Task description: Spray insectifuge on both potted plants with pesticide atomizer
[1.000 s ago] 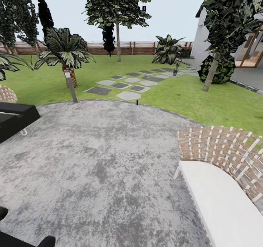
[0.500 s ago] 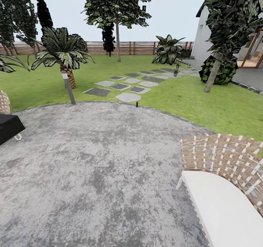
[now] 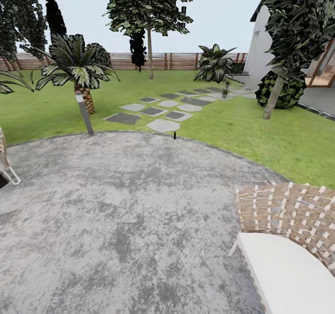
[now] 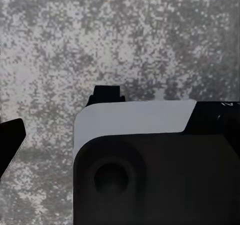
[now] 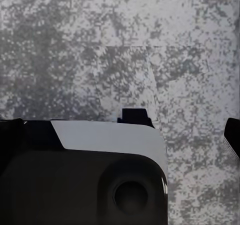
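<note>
Both grippers hang over the mottled grey paving point(image 3: 125, 211), jaw state impossible to tell, while the garden point(image 3: 223, 128) lies ahead past the stepping stones point(image 3: 163, 111); no atomizer or rosettes identifiable, so neither arm is nearer.

Under you the patio point(image 3: 130, 211) looks like rough, mottled grey stone, matt. Your chair point(image 3: 288, 211) shows woven tan wicker with a smooth white cushion point(image 3: 288, 277). The far fence point(image 3: 177, 61) reads as slatted brown wood.
</note>
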Available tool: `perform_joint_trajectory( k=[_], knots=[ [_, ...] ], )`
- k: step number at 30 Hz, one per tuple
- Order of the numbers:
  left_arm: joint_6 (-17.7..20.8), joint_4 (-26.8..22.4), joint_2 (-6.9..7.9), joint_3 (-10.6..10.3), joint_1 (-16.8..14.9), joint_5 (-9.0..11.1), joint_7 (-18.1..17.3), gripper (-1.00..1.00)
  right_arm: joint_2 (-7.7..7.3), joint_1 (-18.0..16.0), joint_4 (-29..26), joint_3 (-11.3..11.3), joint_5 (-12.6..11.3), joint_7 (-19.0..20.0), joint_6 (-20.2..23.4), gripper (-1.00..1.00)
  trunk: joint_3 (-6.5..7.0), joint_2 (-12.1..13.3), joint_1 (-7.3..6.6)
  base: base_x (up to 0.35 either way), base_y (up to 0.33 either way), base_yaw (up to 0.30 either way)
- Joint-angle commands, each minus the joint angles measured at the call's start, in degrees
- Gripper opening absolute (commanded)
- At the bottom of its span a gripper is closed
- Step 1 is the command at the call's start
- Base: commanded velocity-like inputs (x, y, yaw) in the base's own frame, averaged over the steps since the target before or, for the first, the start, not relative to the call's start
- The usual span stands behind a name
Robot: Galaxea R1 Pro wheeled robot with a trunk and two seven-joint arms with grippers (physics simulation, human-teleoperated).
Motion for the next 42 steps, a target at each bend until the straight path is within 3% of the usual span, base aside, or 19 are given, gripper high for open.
perform_joint_trajectory(
  k=[1,42],
  knots=[
    [-0.2,0.1,-0.01,0.1,0.0,0.0,0.0,1.0,-0.01,0.0,0.0,0.0,0.0,0.0,-0.2,1.0,-0.05,0.0,0.03,0.301,0.0,0.0],
    [-0.2,0.1,-0.01,0.2,0.0,0.0,0.0,1.0,-0.01,0.0,0.1,0.0,-0.1,0.1,-0.1,1.0,-0.05,0.0,0.03,0.32,0.0,0.0]
  ],
)
